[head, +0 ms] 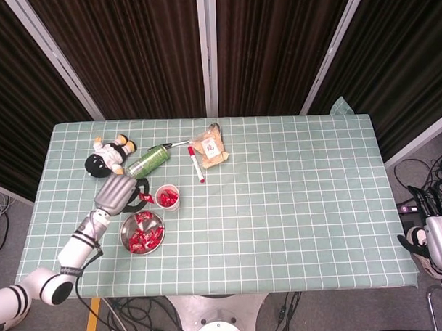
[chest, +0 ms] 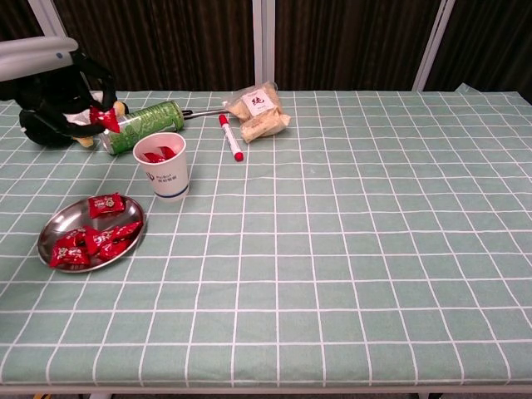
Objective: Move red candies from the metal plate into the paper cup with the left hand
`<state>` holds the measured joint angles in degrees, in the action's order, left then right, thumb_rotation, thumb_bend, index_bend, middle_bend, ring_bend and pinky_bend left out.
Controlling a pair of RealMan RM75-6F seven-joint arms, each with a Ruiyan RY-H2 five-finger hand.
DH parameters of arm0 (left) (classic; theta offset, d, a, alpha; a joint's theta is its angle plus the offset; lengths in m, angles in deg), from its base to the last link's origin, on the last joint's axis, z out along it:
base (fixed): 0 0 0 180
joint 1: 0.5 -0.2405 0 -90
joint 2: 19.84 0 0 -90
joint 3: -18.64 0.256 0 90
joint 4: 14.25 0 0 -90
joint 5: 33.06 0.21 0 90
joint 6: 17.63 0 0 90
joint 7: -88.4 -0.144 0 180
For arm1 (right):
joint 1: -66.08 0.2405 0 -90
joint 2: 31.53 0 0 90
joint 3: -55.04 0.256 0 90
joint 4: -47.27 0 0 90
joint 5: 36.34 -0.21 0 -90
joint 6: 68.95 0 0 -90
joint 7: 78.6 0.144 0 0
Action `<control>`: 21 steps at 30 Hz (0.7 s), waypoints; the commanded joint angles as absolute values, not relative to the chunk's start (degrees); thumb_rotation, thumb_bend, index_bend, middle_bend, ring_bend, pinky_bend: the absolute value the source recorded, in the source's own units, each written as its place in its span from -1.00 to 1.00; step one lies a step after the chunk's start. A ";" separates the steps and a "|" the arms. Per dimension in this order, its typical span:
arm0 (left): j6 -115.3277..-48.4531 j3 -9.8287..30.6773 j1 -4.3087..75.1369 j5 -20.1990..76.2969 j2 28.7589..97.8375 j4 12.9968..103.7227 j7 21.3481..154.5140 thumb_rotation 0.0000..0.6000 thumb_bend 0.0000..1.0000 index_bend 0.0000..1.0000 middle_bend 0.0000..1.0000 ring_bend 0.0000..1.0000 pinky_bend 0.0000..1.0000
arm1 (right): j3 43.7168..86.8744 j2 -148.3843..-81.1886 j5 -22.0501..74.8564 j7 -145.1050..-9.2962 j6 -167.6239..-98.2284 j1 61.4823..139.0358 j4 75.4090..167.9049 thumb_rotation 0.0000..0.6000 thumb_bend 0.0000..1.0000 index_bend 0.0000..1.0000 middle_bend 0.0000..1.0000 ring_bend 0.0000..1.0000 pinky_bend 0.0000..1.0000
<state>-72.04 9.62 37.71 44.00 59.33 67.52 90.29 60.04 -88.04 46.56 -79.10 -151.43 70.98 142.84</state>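
Note:
The metal plate lies near the table's front left with several red candies in it. Just behind it stands the white paper cup, with red candies inside. My left hand is raised above the table, left of the cup, and pinches one red candy at its fingertips. My right hand hangs off the table's right edge, far from everything; how its fingers lie is unclear.
Behind the cup lie a green can, a plush toy partly hidden by my left hand, a red marker and a snack bag.

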 commanded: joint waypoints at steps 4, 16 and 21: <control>-64.96 8.02 42.82 39.97 62.69 63.05 87.13 1.00 -0.26 0.25 1.00 0.94 1.00 | 60.09 -87.95 46.28 -79.18 -151.43 70.95 142.92 1.00 -0.81 -1.00 -0.77 -0.94 -0.66; -62.01 8.89 44.78 37.65 64.20 61.86 85.71 1.00 -0.26 -0.17 1.00 0.94 1.00 | 60.21 -88.12 45.50 -78.88 -150.99 71.02 142.33 1.00 -0.81 -1.00 -0.77 -0.94 -0.66; -66.61 9.88 41.94 38.89 62.41 64.19 86.74 1.00 -0.26 -0.36 1.00 0.94 1.00 | 60.25 -88.21 45.55 -78.74 -150.89 71.14 142.18 1.00 -0.81 -1.00 -0.77 -0.94 -0.66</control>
